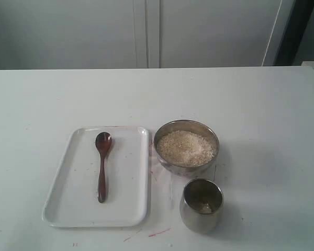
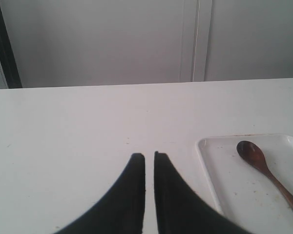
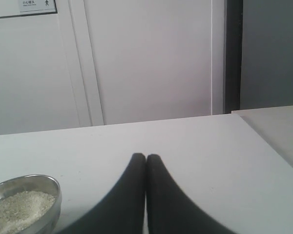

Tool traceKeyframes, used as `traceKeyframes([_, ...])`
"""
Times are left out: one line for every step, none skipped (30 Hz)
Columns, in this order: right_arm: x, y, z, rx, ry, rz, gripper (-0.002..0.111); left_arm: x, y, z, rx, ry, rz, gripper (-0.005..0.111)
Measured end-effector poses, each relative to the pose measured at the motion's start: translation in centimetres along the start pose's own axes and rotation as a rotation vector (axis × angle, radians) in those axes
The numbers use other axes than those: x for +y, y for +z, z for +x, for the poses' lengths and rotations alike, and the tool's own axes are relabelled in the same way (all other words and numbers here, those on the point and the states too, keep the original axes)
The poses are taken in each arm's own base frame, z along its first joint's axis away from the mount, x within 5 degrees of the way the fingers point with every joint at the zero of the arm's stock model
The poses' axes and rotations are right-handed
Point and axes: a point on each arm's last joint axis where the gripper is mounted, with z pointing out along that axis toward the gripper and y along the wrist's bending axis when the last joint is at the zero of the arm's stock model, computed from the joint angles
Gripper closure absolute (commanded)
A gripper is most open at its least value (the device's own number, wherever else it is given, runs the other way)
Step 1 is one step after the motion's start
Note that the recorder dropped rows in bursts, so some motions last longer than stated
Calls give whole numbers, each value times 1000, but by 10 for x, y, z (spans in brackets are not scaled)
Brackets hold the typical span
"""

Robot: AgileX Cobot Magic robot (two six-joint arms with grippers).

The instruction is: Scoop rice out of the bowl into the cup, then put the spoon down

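The dark wooden spoon (image 1: 102, 167) lies on a white tray (image 1: 68, 198), its oval bowl toward the far side. Right of the tray stands the steel bowl (image 1: 186, 123) with a heap of rice (image 1: 186, 148). The steel cup (image 1: 201, 219) stands nearer, in front of the bowl, with a little rice at its bottom. Neither gripper shows in the exterior view. My left gripper (image 2: 149, 155) hovers over bare table beside the tray (image 2: 224, 175) and spoon (image 2: 256, 156), its fingers almost together and holding nothing. My right gripper (image 3: 146, 156) is shut and empty, off to the side of the bowl (image 3: 24, 181) and rice (image 3: 17, 207).
White table (image 1: 261, 115) runs back to pale cabinet doors. Faint red marks (image 1: 159, 231) streak the surface near the front, between tray and cup. In the right wrist view the table's side edge (image 3: 263, 141) shows beyond the gripper.
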Motion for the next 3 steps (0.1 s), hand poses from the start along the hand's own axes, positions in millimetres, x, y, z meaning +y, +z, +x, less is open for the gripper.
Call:
traceKeyframes([0, 0, 0, 0, 0, 0, 108, 0, 0, 0, 0, 0, 0, 92])
traceKeyframes([0, 0, 0, 0, 0, 0, 108, 0, 0, 0, 0, 0, 0, 92])
traceKeyframes([0, 0, 0, 0, 0, 0, 108, 0, 0, 0, 0, 0, 0, 92])
